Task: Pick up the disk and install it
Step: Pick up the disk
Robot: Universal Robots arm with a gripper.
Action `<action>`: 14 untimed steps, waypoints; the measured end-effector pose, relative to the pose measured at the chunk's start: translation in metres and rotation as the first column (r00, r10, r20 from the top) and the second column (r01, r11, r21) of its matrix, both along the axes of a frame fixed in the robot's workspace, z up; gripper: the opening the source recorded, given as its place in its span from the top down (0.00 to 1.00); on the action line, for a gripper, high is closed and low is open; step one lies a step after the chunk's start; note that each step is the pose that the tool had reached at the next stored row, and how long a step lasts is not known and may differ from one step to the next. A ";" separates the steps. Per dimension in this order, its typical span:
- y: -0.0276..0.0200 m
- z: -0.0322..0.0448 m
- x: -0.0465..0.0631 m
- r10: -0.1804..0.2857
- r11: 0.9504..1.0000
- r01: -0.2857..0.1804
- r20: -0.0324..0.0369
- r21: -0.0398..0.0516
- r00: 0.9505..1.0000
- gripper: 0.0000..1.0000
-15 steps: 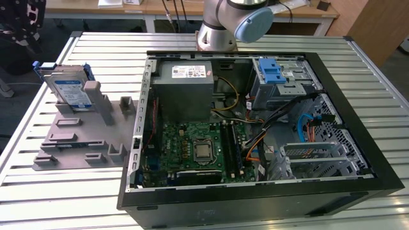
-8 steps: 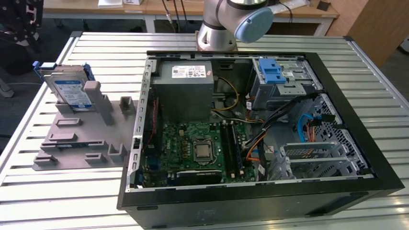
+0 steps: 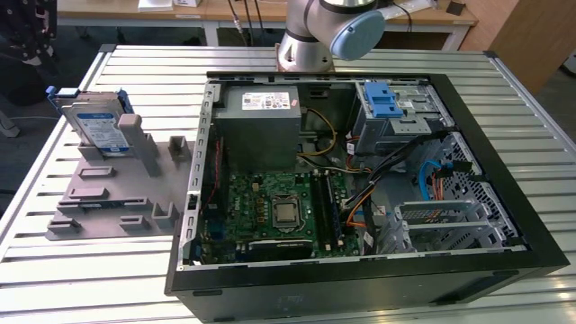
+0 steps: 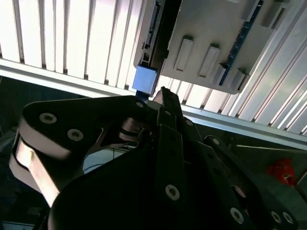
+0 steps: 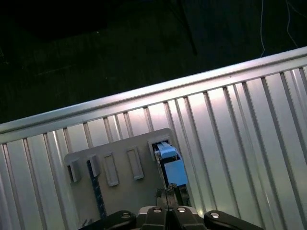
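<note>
The disk (image 3: pixel 97 125) is a silver-grey drive with a blue-and-white label in a blue bracket. It stands on edge in a slot of a grey holder (image 3: pixel 99 196) on the exterior view's left. Both wrist views look down on it from well above: the disk's blue end (image 5: pixel 172 165) pokes out of the holder (image 5: pixel 124 191). My gripper (image 5: pixel 168 194) hangs over that end with its dark fingers together and nothing between them. In the second wrist view the gripper (image 4: pixel 163 93) points at the blue end of the disk (image 4: pixel 144 79).
An open black computer case (image 3: pixel 504 202) lies on the slatted metal table (image 3: pixel 531 115), right of the holder. Inside are a green motherboard (image 3: pixel 274 206), a grey power supply (image 3: pixel 261 128) and a silver drive cage with a blue latch (image 3: pixel 389 101). The arm's base (image 3: pixel 306 40) stands behind the case.
</note>
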State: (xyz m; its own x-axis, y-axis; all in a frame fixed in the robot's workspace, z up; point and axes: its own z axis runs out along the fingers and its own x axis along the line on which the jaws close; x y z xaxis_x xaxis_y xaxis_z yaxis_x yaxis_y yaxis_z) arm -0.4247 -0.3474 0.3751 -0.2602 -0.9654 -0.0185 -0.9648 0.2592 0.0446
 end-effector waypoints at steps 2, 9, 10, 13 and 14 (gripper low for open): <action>0.0001 -0.0007 0.000 0.022 1.000 -0.022 0.000 0.002 1.000 0.89; 0.0085 -0.0055 0.000 0.066 0.998 -0.066 0.005 0.002 0.998 0.77; 0.0095 -0.0064 0.000 0.066 0.998 -0.066 0.005 0.002 0.998 0.71; 0.0095 -0.0101 0.000 0.078 0.997 -0.078 0.007 0.002 0.997 0.59; 0.0096 -0.0112 0.000 0.095 0.996 -0.095 0.008 0.002 0.995 0.53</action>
State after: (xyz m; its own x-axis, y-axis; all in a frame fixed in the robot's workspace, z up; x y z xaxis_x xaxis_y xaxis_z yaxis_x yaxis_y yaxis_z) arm -0.4246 -0.3379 0.3639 -0.1674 -0.9856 -0.0222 -0.9853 0.1665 0.0377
